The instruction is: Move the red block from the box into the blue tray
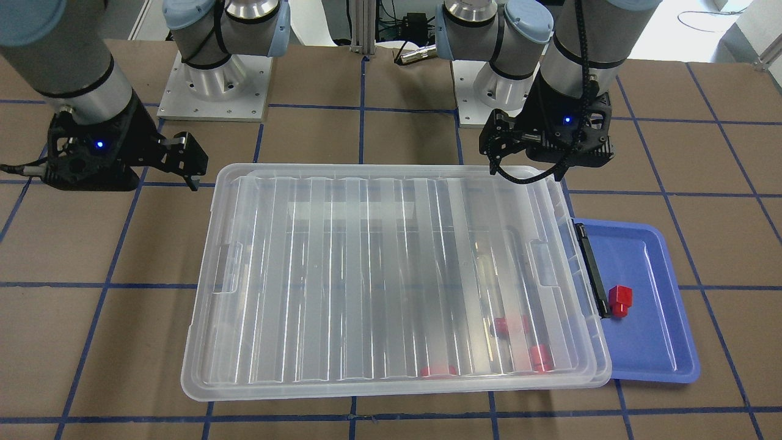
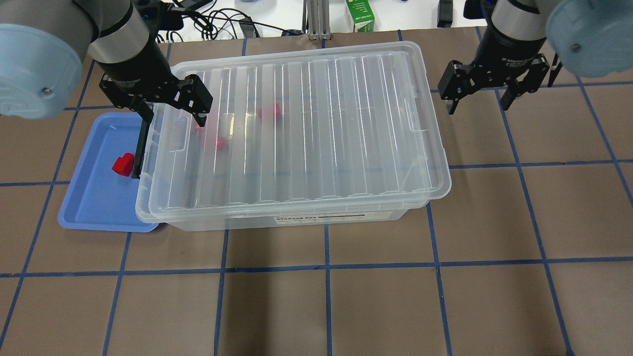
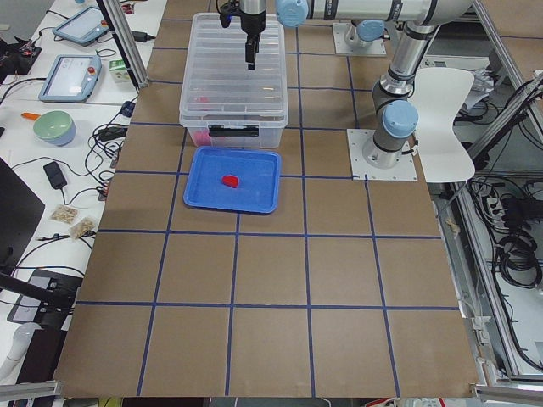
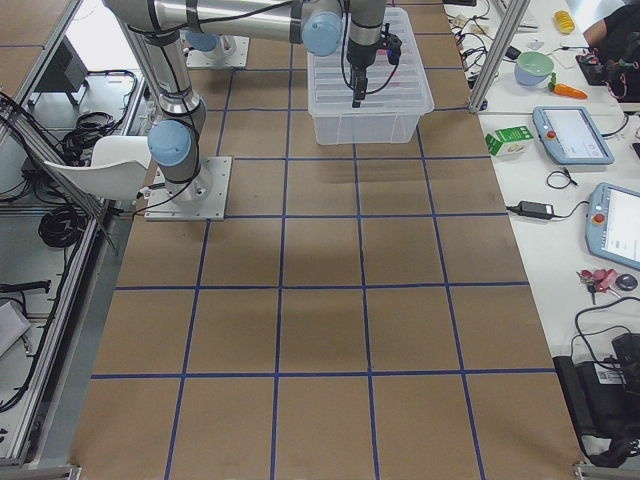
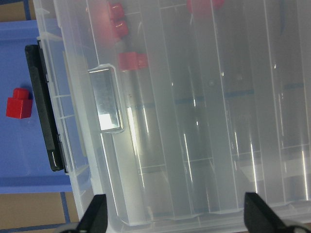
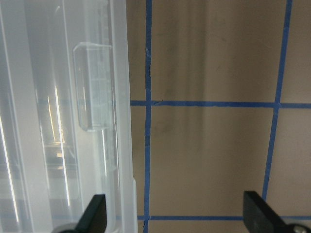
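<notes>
The box (image 2: 306, 128) is a clear bin with its ribbed lid on; a black latch bar (image 1: 591, 269) is at the end by the blue tray (image 2: 94, 202). One red block (image 2: 122, 164) lies in the tray next to the latch and shows in the left wrist view (image 5: 19, 103). Three more red blocks (image 1: 512, 325) show through the lid inside the box. My left gripper (image 2: 173, 106) is open and empty above the lid's tray-side end. My right gripper (image 2: 477, 104) is open and empty above the table just off the box's other end (image 6: 63, 121).
A green carton (image 2: 360, 15) and cables lie beyond the table's far edge. The two arm bases (image 1: 214, 91) stand behind the box. The tray's edge is tucked under the box's overhanging lid. Bare brown table with blue grid lines (image 2: 326, 296) lies in front of the box.
</notes>
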Controlling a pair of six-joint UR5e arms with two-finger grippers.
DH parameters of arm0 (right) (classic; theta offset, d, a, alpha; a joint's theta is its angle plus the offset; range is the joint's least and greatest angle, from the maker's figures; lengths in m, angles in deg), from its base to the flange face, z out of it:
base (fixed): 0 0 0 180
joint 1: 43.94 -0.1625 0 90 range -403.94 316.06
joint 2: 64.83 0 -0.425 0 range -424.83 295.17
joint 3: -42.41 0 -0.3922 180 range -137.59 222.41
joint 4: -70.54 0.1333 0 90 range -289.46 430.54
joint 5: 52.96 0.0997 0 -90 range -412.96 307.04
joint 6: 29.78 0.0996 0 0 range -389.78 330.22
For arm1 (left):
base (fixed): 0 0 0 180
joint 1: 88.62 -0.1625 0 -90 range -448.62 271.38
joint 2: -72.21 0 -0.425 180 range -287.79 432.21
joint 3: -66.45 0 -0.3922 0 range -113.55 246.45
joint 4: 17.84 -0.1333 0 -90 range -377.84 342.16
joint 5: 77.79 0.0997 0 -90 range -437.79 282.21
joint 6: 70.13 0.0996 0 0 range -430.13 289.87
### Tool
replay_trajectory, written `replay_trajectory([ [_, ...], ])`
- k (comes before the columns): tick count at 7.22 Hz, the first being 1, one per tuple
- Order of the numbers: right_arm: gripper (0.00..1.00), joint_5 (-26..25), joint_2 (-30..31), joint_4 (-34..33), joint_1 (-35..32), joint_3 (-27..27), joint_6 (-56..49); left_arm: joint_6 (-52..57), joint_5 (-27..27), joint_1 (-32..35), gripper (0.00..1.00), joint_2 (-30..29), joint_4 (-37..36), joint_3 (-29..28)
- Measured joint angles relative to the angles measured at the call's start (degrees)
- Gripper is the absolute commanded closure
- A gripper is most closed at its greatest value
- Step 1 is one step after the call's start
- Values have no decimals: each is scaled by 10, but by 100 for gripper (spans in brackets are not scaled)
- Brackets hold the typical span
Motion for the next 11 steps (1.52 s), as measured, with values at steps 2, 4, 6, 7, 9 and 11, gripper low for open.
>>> replay_trajectory([
  [2, 0, 12, 36, 49, -5, 2, 32, -1, -1, 0, 0, 1, 6, -1],
  [4, 0, 19, 69, 66, -16, -3, 39, -12, 1, 1, 0, 5, 14, -2],
  [6, 0, 17, 75, 65, -20, -5, 39, -22, 0, 3, 0, 10, 21, -4],
  [7, 0, 18, 75, 65, -20, -6, 39, -23, -1, 3, 0, 15, 24, -5],
  [9, 0, 19, 78, 64, -19, -7, 39, -24, -1, 3, 0, 20, 37, -7],
  [11, 0, 19, 81, 64, -19, -8, 39, -24, 0, 2, 0, 27, 41, -10],
])
